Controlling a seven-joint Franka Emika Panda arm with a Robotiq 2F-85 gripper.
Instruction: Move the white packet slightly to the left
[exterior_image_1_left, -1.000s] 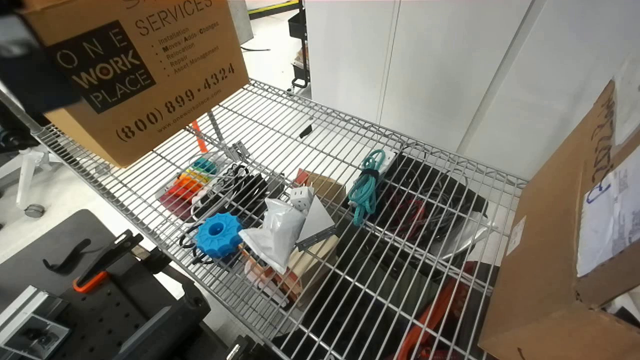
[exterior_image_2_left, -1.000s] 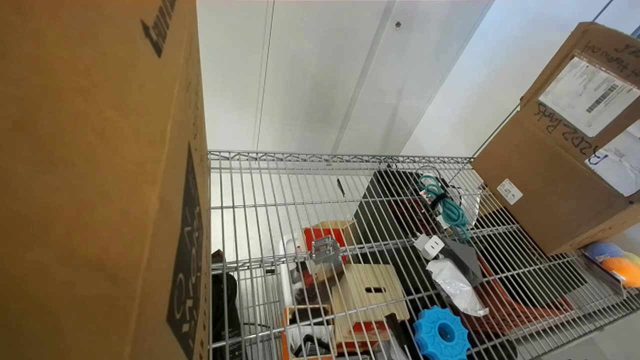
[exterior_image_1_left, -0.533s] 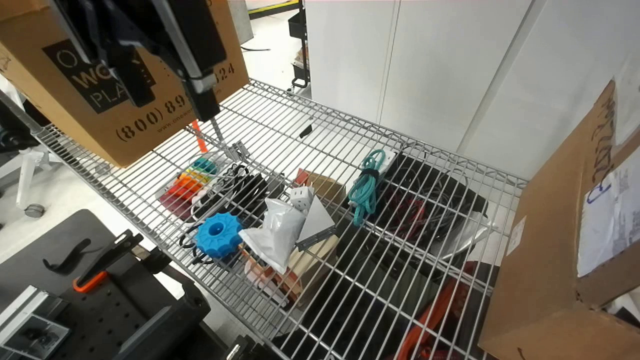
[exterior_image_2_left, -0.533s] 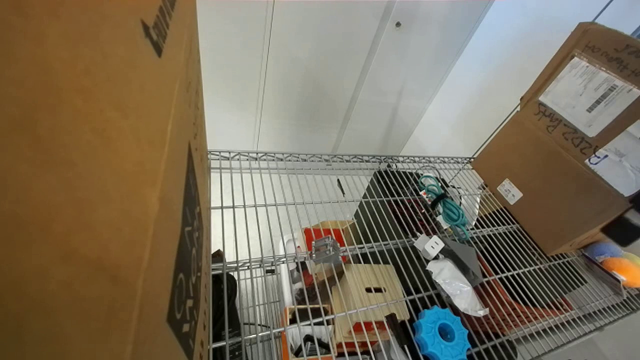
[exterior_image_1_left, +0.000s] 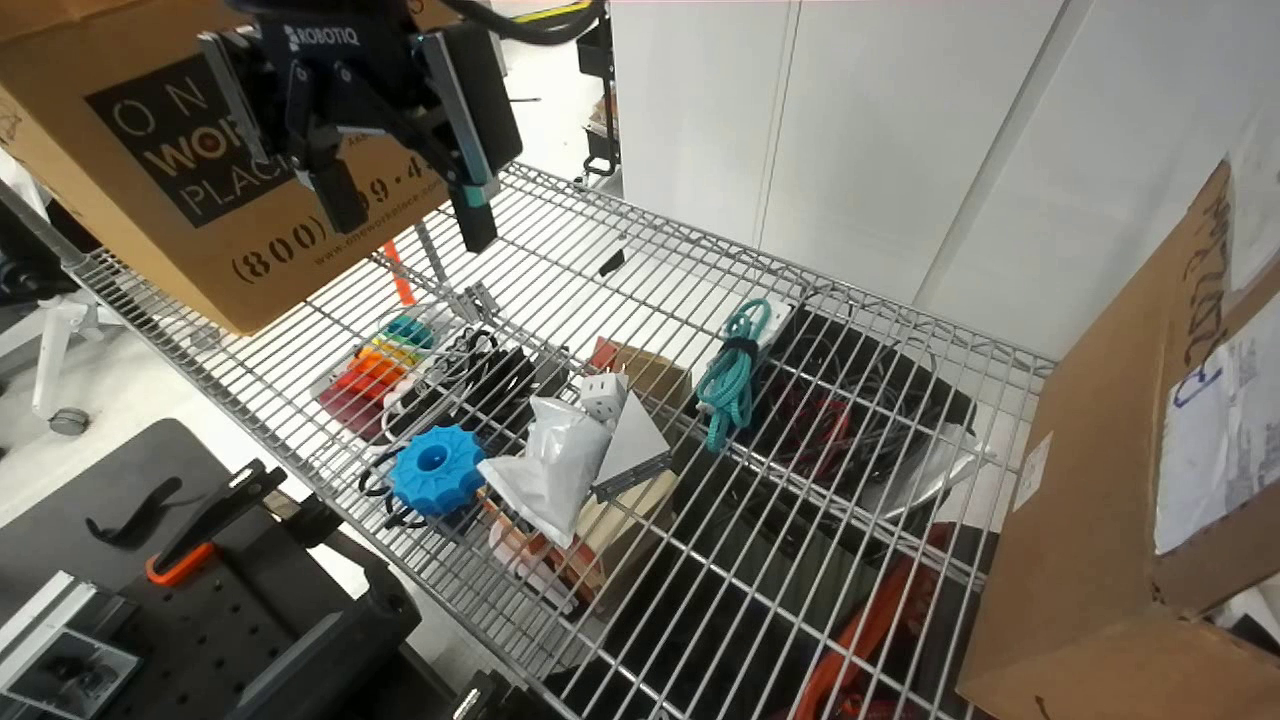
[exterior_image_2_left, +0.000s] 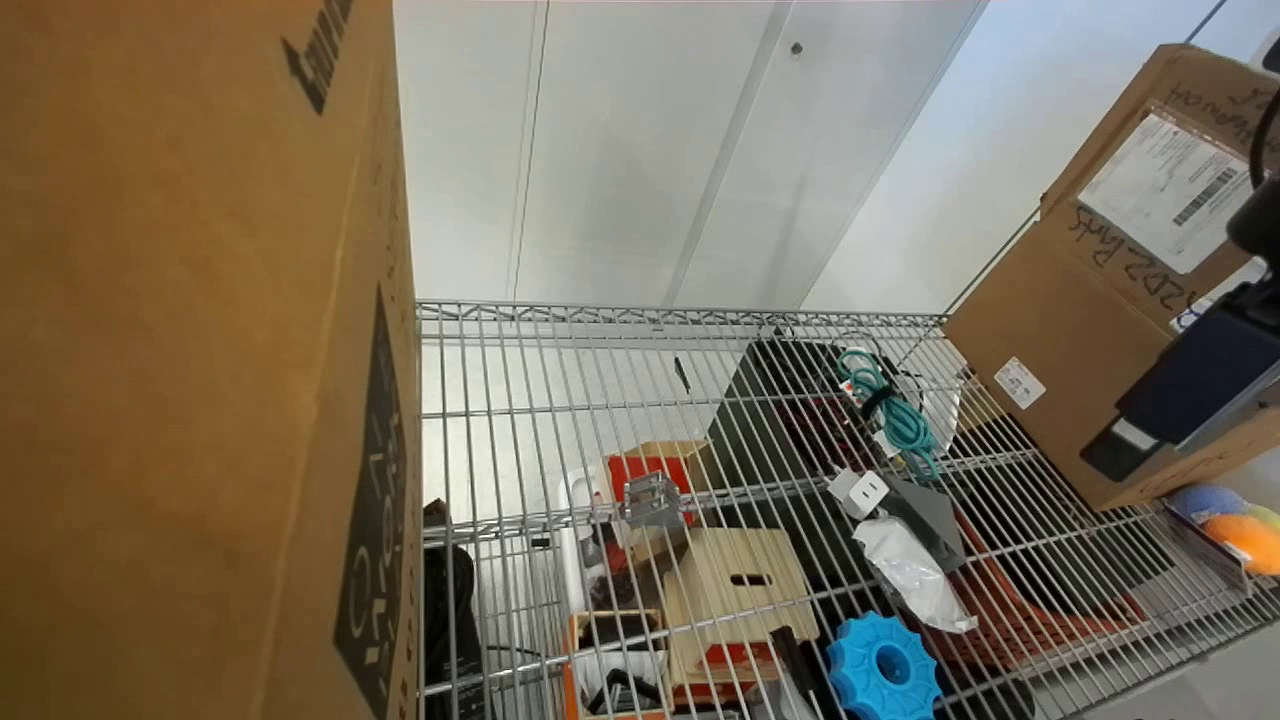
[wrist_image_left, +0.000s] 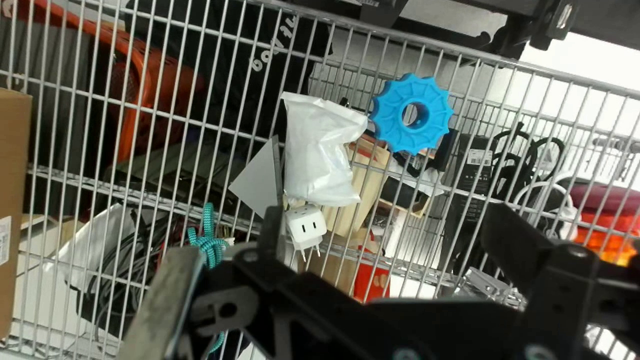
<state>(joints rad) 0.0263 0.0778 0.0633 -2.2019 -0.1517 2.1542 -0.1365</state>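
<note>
The gripper (exterior_image_1_left: 412, 212) hangs higher than the blue wheel (exterior_image_1_left: 437, 470) and well apart from it, above the wire shelf (exterior_image_1_left: 700, 238), its two fingers parted wide. Left to right in an exterior view: a printed cardboard box (exterior_image_1_left: 220, 260) stands well left of the wheel, a rainbow-coloured thing (exterior_image_1_left: 378, 368) nearer to it, seen through the bars. The white packet (exterior_image_1_left: 558, 462) lies just right of the wheel; whether the two touch I cannot tell. On the packet's far side from the wheel are a white plug adapter (exterior_image_1_left: 604, 396) and a grey wedge-like piece (exterior_image_1_left: 630, 440), then a coiled teal cord (exterior_image_1_left: 730, 382) and, farthest right, a second carton (exterior_image_1_left: 1080, 500). Only the wrist view shows white lettering on a black item (wrist_image_left: 270, 65) left of the wheel. An exterior view brings out the slot in a pale wooden box (exterior_image_2_left: 740, 553) to the wheel's left, and catches just part of the gripper to its right. The shelf is grey metal rods; white panels (exterior_image_1_left: 850, 130) rise behind the wheel, and a dark work surface (exterior_image_1_left: 175, 450) and pale floor (exterior_image_1_left: 120, 390) lie to its left.
</note>
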